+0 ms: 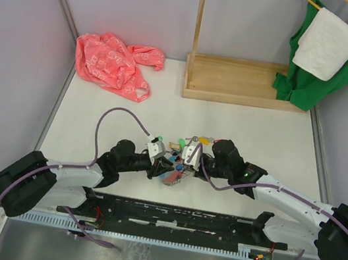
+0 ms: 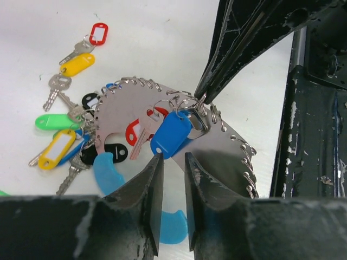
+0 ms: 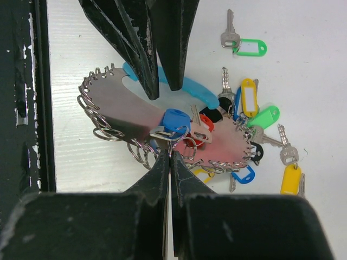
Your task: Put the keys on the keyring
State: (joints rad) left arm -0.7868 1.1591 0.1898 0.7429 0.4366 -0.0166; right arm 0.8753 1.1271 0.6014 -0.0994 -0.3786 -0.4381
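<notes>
Left wrist view: left tool [image 2: 173,162], slightly parted and empty, just short of the blue-tagged key [image 2: 172,134] on the keyring [image 2: 217,157] (white bench [image 2: 162,43] beneath); right tool [image 2: 203,100], closed, pinches a small ring [image 2: 199,103] beside it.

The keyring [image 2: 119,111] is held up above the table [image 1: 240,134] at its near middle, with the left gripper [image 2: 173,160] on its left and the right gripper [image 3: 170,157] on its right, tips at its rim. One of the keys [image 2: 171,132] lies on top of it between the two grippers, and the others are scattered just behind it. Well behind, a crumpled bag [image 1: 108,62] lies far left, a wooden stand [image 1: 236,80] at the far middle, and hung cloths [image 1: 320,54] in the far right corner.
</notes>
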